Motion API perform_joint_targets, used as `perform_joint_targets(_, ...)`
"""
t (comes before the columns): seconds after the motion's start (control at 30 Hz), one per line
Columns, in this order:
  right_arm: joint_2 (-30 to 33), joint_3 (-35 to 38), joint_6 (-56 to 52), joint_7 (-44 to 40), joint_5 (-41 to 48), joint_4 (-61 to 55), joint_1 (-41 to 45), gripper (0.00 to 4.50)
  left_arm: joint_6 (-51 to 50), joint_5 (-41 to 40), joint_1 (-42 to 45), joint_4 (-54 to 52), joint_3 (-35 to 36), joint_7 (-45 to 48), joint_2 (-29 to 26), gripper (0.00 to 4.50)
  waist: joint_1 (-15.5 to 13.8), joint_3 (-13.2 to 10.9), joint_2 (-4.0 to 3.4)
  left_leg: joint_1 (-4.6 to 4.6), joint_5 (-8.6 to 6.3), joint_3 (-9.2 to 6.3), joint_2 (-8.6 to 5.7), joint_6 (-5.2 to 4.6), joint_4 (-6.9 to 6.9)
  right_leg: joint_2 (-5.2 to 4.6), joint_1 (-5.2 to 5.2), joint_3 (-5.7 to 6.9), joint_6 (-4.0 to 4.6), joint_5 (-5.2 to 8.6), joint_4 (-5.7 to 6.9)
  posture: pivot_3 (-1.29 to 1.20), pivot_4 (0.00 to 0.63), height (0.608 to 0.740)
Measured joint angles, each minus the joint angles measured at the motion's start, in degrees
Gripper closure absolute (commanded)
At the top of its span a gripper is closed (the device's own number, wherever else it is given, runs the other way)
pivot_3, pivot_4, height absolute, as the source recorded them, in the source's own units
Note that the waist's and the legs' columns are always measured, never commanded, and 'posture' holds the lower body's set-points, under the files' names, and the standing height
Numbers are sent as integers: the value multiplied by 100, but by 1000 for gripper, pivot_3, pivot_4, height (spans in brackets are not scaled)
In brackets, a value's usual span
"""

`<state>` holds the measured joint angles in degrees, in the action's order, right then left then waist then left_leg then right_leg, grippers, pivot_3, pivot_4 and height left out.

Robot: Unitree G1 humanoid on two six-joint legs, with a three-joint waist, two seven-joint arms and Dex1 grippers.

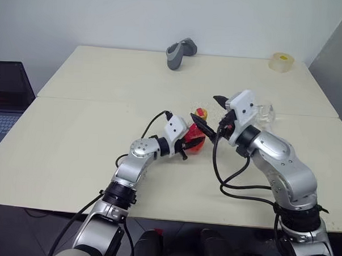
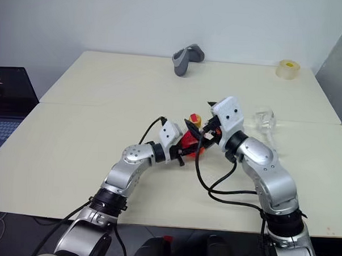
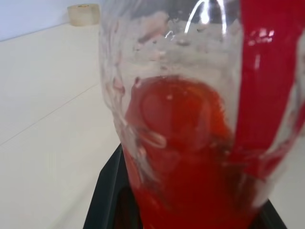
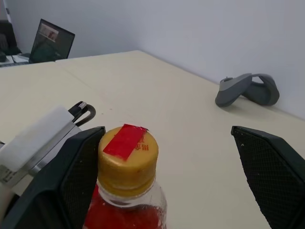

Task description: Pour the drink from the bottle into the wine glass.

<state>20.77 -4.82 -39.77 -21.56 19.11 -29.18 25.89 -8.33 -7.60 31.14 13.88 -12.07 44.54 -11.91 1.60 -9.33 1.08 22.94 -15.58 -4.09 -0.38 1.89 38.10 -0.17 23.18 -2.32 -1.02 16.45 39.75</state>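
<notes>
Gripping bottle (image 4: 126,191), left pincer (image 1: 188,144); right pincer (image 4: 167,176) spread around taped cap (image 4: 127,155); no legible writing.

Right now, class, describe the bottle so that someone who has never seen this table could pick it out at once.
Start at the cream table and find its middle, where the two grippers meet. The left gripper is shut on the bottle there, and the open right gripper straddles its cap. It is the only red thing on the table: clear plastic, red drink, yellow cap.
</notes>
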Motion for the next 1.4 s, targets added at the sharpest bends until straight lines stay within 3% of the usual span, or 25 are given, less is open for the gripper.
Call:
perform_joint_targets(0.33, 441, 898, -451, -70, 620, -350, -461, 0, 2, -11, -2, 0, 36, 18, -84, 3413, 2, 0, 0, 0, 0, 1, -1, -1, -2, 1, 0, 0, 0, 0, 0, 0, 150, 740)
perform_joint_targets(0.6, 1093, 1085, -510, -366, 654, -166, -664, 0, 3, -14, -2, 0, 42, 69, -86, 3416, 4, 0, 0, -1, 0, 3, 0, -1, -2, 3, 0, -1, 0, 0, -1, 0, 150, 740)
perform_joint_targets(0.77, 933, 1108, -913, -550, 1405, -580, -554, 0, 5, -14, -2, 0, 44, 103, -81, 3416, 10, 0, 0, -1, 0, 2, 2, -2, -3, 6, 0, -1, 0, 0, 1, 0, 150, 740)
perform_joint_targets(1.07, 429, 573, -1251, 181, 1354, -677, 97, 0, 9, -13, -3, 0, 44, 105, -72, 3416, 5, 0, 0, 0, 0, 1, 0, -1, -2, 3, -1, 0, 0, 0, -1, 0, 150, 740)
perform_joint_targets(1.4, 288, 342, -1415, 294, 1369, -671, 295, 0, 9, -12, -3, 0, 44, 103, -63, 3416, 5, 0, 0, 0, 0, 0, 1, -1, -2, 3, -1, 1, 0, 0, -1, 0, 150, 740)
